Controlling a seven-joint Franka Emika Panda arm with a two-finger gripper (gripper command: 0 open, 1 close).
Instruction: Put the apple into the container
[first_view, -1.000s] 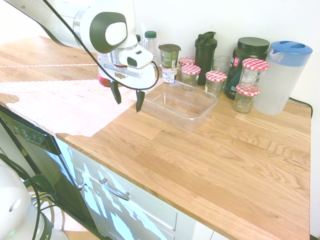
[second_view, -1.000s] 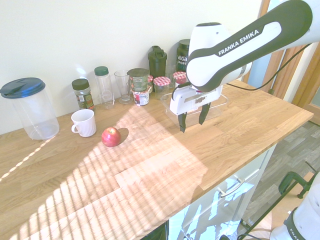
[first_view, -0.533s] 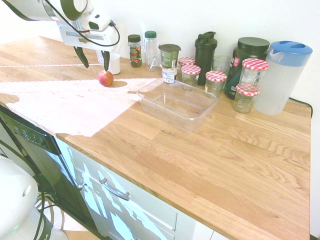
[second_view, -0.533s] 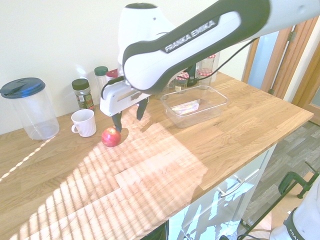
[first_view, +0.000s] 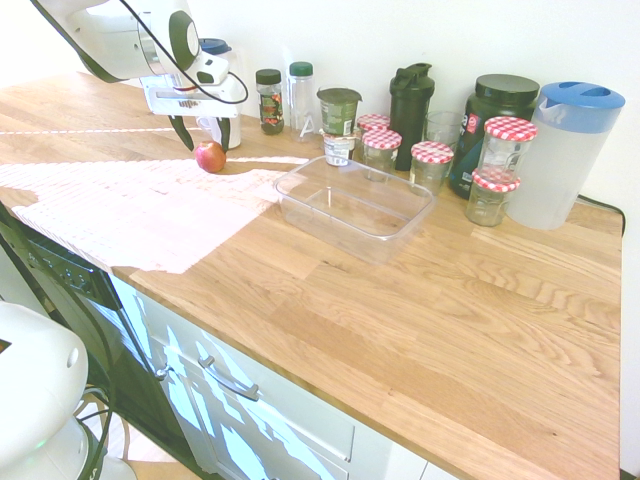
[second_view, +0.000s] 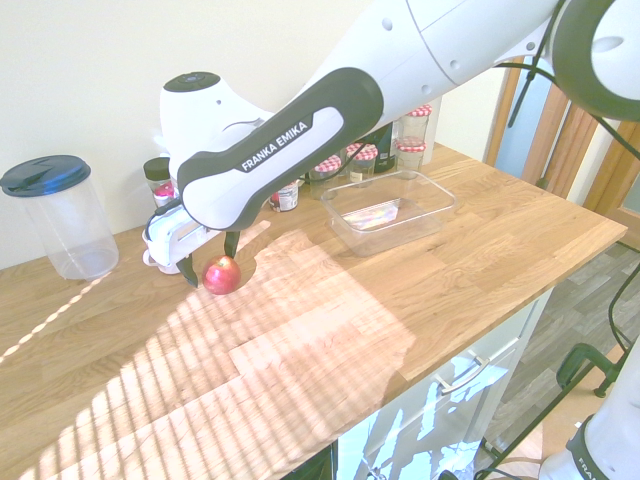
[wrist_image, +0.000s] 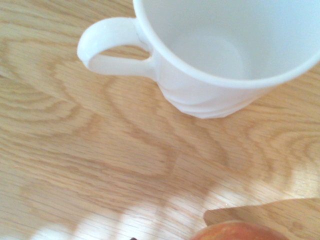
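The small red apple (first_view: 210, 156) (second_view: 222, 273) lies on the wooden counter, left of the container in the first exterior view. Its top shows in the wrist view as an orange-red curve (wrist_image: 235, 231). My gripper (first_view: 204, 138) (second_view: 210, 260) hangs low right at the apple, open, with one dark finger (second_view: 188, 273) on either side of it and nothing gripped. The container (first_view: 355, 205) (second_view: 390, 208), a shallow clear plastic tub, stands empty further along the counter.
A white mug (wrist_image: 225, 50) stands just behind the apple, largely hidden by the gripper in the exterior views. Red-checked-lid jars (first_view: 432, 160), bottles (first_view: 410, 100) and a blue-lidded pitcher (first_view: 565, 155) (second_view: 60, 215) line the wall.
The arm has swung from beside the container over to the apple, so the open fingers now sit at the apple's sides. The apple and the container have not moved.
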